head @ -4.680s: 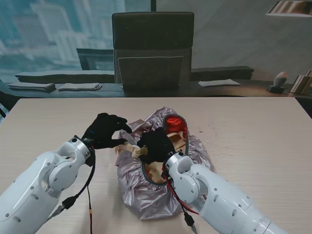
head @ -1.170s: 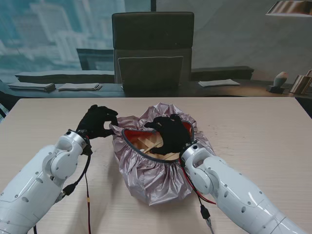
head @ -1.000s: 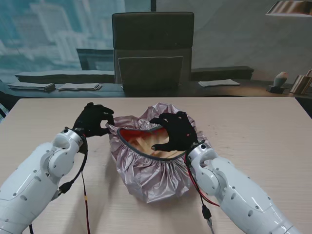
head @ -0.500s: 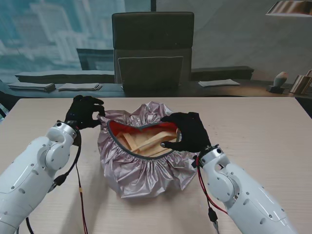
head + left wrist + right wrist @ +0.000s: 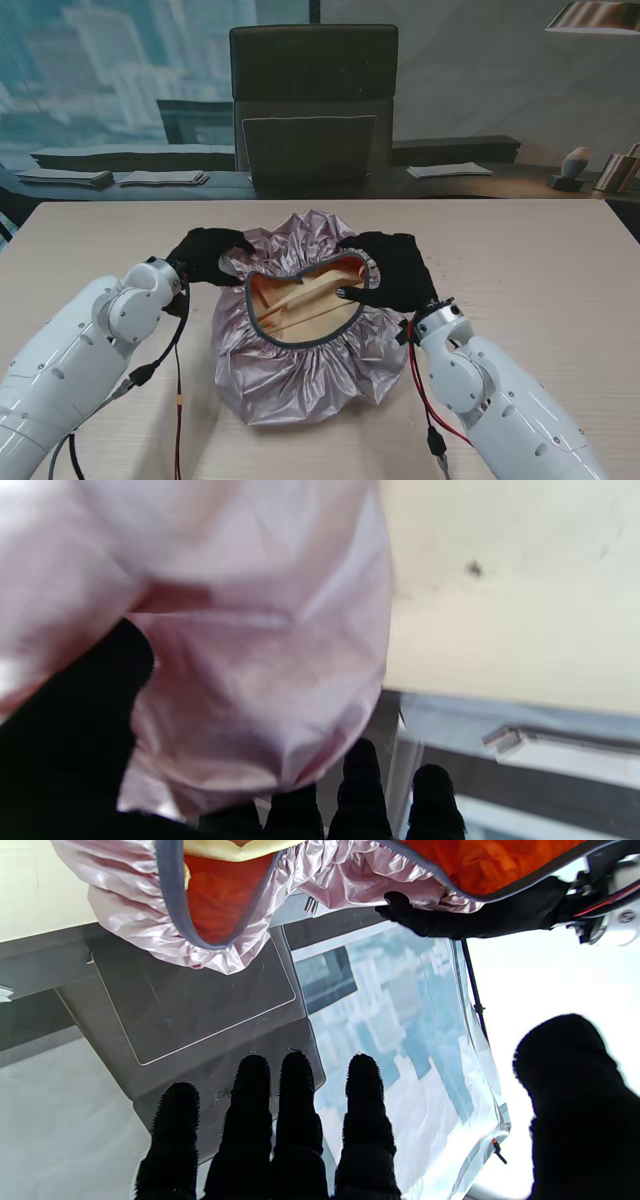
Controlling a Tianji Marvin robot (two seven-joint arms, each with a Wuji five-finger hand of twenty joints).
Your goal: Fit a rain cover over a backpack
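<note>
Mid-table [image 5: 520, 250]: silver cover [image 5: 300, 375] bunched round tan backpack [image 5: 300, 300], elastic rim [image 5: 300, 342] gaping toward camera. Left hand [image 5: 208, 256] open at cover's left edge, thumb [image 5: 90, 690] against fabric. Right hand [image 5: 388, 270] at right rim; fingers [image 5: 295, 1120] look straight, grip cannot be told. Best done, by judgement: keep rim taut between both hands, draw evenly over pack's corners, avoid snagging straps, avoid letting elastic snap back off.

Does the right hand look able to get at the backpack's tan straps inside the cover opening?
Probably yes: the right hand sits at the rain cover rim, and the straps lie exposed in the opening.
</note>
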